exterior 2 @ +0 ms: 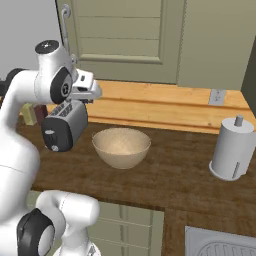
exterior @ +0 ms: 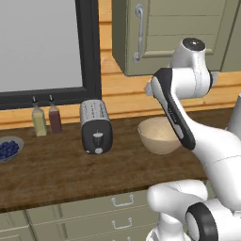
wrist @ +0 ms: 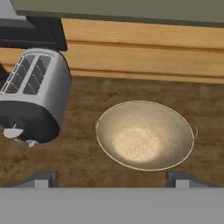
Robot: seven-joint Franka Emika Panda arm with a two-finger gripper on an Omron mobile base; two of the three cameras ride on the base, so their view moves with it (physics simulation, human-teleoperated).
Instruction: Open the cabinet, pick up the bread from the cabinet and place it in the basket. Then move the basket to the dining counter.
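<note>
The olive-green cabinet (exterior: pixel 188 37) hangs on the wall with its panelled door shut and its silver bar handle (exterior: pixel 139 33) at the door's left edge. The bread is hidden. The round tan basket (exterior: pixel 157 136) stands empty on the wooden worktop, right of the toaster (exterior: pixel 96 126). My gripper (exterior 2: pixel 92 92) hovers above the worktop between toaster and basket, below the cabinet, open with nothing between its fingers. In the hand view, the gripper (wrist: pixel 113 178) looks down at the basket (wrist: pixel 144 135), its fingertips (wrist: pixel 41 178) wide apart. The dining counter is out of view.
Two bottles (exterior: pixel 39 120) and a small grey bowl of blueberries (exterior: pixel 8 149) stand left of the toaster under a dark-framed window (exterior: pixel 89 47). A paper towel roll (exterior 2: pixel 231 150) stands at the right, with a sink (exterior 2: pixel 220 245) in front of it. Drawers (exterior: pixel 122 201) run below the worktop.
</note>
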